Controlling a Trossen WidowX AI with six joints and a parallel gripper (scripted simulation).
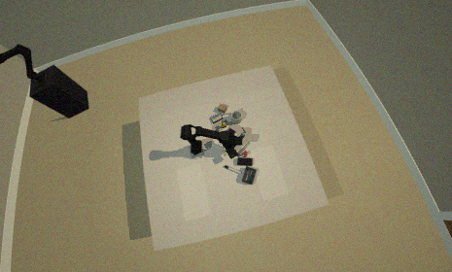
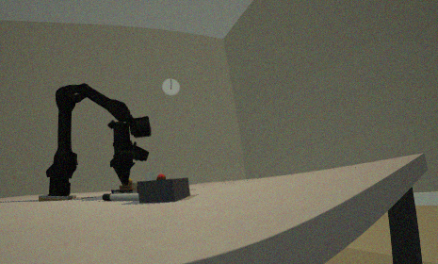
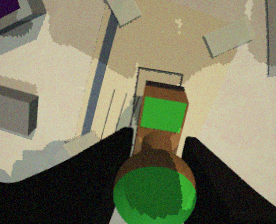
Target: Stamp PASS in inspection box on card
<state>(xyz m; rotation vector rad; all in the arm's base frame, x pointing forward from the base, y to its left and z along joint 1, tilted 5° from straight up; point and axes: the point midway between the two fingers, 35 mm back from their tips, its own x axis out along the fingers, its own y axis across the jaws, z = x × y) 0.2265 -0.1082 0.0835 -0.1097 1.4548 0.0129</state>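
My gripper (image 3: 158, 141) (image 1: 234, 153) (image 2: 125, 181) is shut on the PASS stamp (image 3: 163, 113) (image 2: 126, 188), a brown wooden stamp with a green round knob and a green top on its block. In the wrist view the stamp's block is low over the pale card (image 3: 218, 119), right at the thin dark outline of the inspection box (image 3: 161, 71), which shows around the block's far end. I cannot tell whether the stamp touches the card.
A dark box (image 2: 163, 189) (image 1: 247, 175) stands in front of the gripper, with a red knob (image 2: 161, 176) behind it. A marker (image 2: 121, 197) (image 1: 229, 169) lies beside it. A mug (image 1: 236, 116) and small clutter sit behind the arm. Grey blocks (image 3: 12, 106) lie near the card.
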